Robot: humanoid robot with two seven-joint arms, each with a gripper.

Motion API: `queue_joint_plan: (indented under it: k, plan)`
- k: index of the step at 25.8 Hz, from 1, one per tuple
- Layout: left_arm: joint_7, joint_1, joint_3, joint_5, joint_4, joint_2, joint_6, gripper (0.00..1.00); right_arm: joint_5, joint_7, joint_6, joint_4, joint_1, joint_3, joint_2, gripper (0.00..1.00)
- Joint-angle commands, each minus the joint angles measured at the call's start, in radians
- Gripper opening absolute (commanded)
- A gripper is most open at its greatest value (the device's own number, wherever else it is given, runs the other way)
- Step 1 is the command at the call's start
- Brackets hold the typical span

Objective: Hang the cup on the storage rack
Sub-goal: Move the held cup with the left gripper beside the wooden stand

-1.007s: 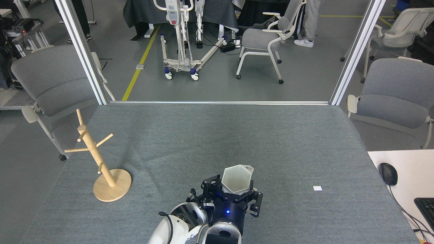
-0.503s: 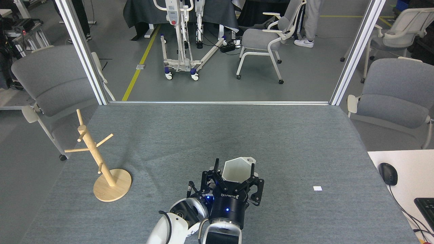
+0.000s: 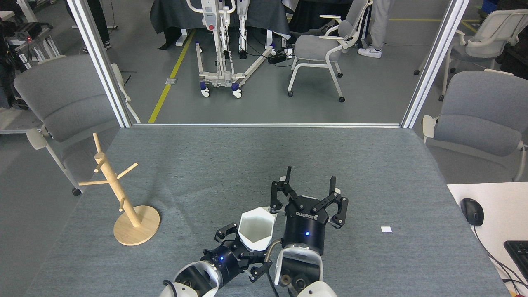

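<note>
Cup, white, faceted, hexagonal rim, mouth up: pinched in left gripper. Right gripper alongside, spread, empty.

The little white cup has flat sides and a six-sided rim. It faces open side up, near the front middle. The wooden storage rack stands upright, far off to the left.
</note>
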Motion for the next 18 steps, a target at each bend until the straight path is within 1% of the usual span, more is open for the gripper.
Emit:
queue_joint_plan:
  k: [1,3,4,5,6,7,10,12,15,18]
  plan:
    - [0.000,0.087,0.065,0.000,-0.107,0.060,-0.004,0.00,-0.084,-0.113,-0.391,-0.017,0.039,-0.309,-0.081,0.98]
    - [0.000,0.139,0.103,0.000,-0.170,0.088,-0.004,0.00,-0.151,-0.127,-0.657,-0.006,0.092,-0.473,-0.136,0.99]
    - [0.000,0.170,0.126,0.000,-0.200,0.102,-0.004,0.00,-0.182,-0.127,-0.764,0.002,0.126,-0.540,-0.158,0.99]
    - [0.000,0.199,0.155,0.000,-0.232,0.111,-0.004,0.00,-0.194,-0.128,-0.847,0.009,0.157,-0.594,-0.175,0.99]
    - [0.000,0.231,0.186,0.000,-0.260,0.117,-0.005,0.00,-0.194,-0.128,-0.893,0.012,0.186,-0.628,-0.182,0.99]
    - [0.000,0.262,0.218,0.000,-0.286,0.120,-0.008,0.00,-0.193,-0.125,-0.914,0.014,0.215,-0.643,-0.184,0.99]
    - [0.000,0.329,0.324,0.000,-0.352,0.126,-0.010,0.00,-0.179,-0.122,-0.914,-0.006,0.281,-0.651,-0.178,0.99]
    - [0.002,0.361,0.408,0.000,-0.374,0.130,-0.011,0.00,-0.153,-0.122,-0.914,-0.031,0.312,-0.654,-0.173,0.99]
    - [0.005,0.386,0.534,0.000,-0.372,0.133,-0.016,0.00,-0.145,-0.122,-0.914,-0.034,0.315,-0.651,-0.171,0.99]
    - [0.003,0.392,0.654,-0.002,-0.357,0.140,-0.022,0.00,-0.145,-0.119,-0.913,-0.031,0.300,-0.643,-0.173,0.99]
